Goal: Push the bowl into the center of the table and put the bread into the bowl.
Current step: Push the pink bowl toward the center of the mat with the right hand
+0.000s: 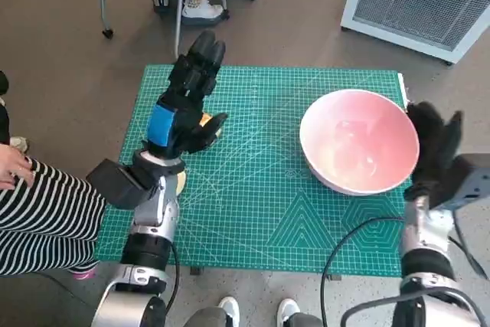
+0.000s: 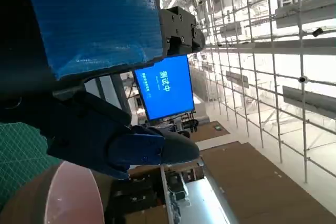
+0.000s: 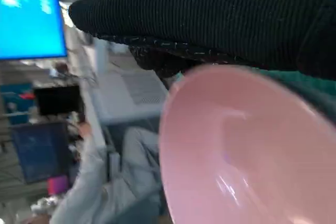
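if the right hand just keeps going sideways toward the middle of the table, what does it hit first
The pink bowl. The right hand stands at the bowl's outer rim, at the mat's right edge, and nothing lies between them; whether its fingers already touch the rim is unclear. The left hand is far across the green mat.

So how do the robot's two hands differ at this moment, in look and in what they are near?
The left hand is black with blue tape on its back; the right hand wears a black knitted glove. The left hand is over the mat's left part, covering something yellowish; the right hand is at the pink bowl's outer rim. Neither clearly holds anything.
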Robot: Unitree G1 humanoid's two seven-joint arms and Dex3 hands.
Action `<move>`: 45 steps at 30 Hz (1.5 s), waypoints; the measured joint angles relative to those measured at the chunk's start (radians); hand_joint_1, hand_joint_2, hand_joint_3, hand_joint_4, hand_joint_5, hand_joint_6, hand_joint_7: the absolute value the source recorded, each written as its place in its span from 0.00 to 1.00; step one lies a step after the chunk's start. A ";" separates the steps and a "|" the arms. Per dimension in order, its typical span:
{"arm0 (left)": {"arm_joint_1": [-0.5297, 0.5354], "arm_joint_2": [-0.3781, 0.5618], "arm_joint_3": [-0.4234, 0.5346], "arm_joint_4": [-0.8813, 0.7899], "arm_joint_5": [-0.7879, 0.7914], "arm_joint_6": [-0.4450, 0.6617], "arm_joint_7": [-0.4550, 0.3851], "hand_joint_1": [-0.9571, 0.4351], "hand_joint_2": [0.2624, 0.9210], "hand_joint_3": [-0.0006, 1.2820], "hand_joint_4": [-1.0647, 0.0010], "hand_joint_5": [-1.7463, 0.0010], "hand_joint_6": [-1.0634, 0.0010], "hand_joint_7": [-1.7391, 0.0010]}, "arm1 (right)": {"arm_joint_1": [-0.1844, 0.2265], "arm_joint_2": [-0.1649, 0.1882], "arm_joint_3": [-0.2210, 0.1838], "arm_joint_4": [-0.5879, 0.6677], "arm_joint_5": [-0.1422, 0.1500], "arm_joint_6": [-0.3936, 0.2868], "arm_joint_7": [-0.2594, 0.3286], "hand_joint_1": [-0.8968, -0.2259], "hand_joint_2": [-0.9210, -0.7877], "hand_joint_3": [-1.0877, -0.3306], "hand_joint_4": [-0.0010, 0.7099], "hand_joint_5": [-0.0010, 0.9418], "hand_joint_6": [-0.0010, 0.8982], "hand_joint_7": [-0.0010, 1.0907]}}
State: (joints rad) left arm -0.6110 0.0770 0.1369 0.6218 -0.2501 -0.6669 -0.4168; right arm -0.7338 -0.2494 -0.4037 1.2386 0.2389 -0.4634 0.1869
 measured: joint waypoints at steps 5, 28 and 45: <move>0.000 0.003 0.000 -0.001 -0.001 0.002 -0.008 0.33 1.00 0.23 0.91 1.00 0.92 0.86 | -0.018 0.039 -0.006 0.001 0.005 0.022 0.025 0.43 0.00 0.34 0.12 0.00 0.07 0.22; 0.022 0.020 0.017 -0.044 -0.029 0.029 -0.028 0.32 1.00 0.22 0.91 1.00 0.92 0.86 | -0.116 0.161 -0.012 0.015 0.022 0.064 0.087 0.48 0.00 0.29 0.10 0.00 0.07 0.19; 0.043 0.022 0.026 -0.053 -0.028 0.031 -0.025 0.32 1.00 0.22 0.92 1.00 0.92 0.87 | -0.155 0.185 -0.015 0.025 0.033 0.101 0.102 0.51 0.00 0.27 0.08 0.00 0.08 0.16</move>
State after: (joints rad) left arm -0.5675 0.0995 0.1629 0.5691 -0.2786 -0.6363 -0.4418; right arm -0.8889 -0.0642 -0.4182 1.2636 0.2721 -0.3627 0.2890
